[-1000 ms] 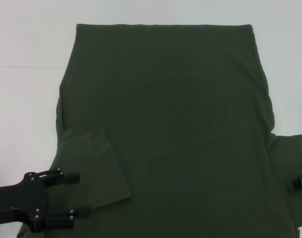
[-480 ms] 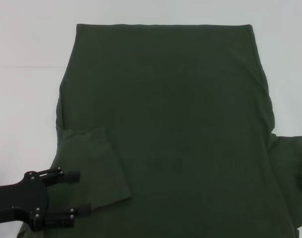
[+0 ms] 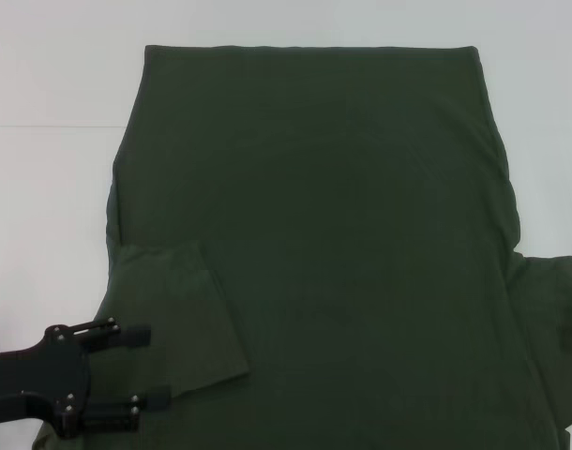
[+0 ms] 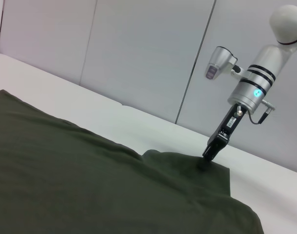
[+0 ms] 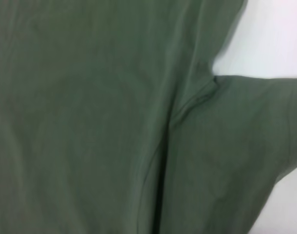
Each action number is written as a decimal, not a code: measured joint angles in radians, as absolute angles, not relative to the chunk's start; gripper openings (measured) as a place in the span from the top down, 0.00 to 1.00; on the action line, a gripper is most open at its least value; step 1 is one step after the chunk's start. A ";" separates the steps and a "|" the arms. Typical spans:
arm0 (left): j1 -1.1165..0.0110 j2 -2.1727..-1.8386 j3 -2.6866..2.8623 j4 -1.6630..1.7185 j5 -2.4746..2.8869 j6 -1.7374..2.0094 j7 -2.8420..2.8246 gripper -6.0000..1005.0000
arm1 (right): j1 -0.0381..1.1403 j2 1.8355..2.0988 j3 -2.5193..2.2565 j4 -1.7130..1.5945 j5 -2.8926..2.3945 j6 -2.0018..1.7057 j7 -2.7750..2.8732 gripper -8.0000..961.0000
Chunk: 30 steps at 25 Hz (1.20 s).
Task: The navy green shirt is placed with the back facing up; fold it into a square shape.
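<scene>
black left gripper [image 3: 127,375], silver right arm [image 4: 248,90]

The navy green shirt [image 3: 314,244] runs off the head view's bottom edge, its right sleeve [image 3: 553,328] cut short.

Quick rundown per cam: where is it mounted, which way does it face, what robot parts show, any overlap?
Head: looks down at the navy green shirt on the white table; left gripper open at the folded-in sleeve.
Left wrist: low across the shirt toward the right gripper on the far sleeve.
Right wrist: close over the shirt; no robot parts.
Shared: the shirt.
</scene>
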<state>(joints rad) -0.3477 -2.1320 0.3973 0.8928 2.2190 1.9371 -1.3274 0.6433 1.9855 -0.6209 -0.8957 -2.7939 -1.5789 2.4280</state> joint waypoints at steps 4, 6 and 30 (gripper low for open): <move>-0.346 -2.132 0.397 0.893 2.219 1.938 -1.328 0.14 | 0.635 1.981 -0.612 -0.950 -2.788 -1.599 2.429 0.98; -0.344 -2.132 0.397 0.893 2.219 1.938 -1.328 0.14 | 0.631 1.981 -0.605 -0.998 -2.786 -1.619 2.430 0.98; -0.335 -2.132 0.400 0.894 2.227 1.946 -1.330 0.14 | 0.785 2.007 -0.746 -1.102 -2.715 -1.724 2.439 0.96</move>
<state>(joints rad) -0.3351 -2.1321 0.4000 0.8937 2.2269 1.9463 -1.3300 0.7850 2.0074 -0.7461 -1.1018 -2.7154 -1.7238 2.4388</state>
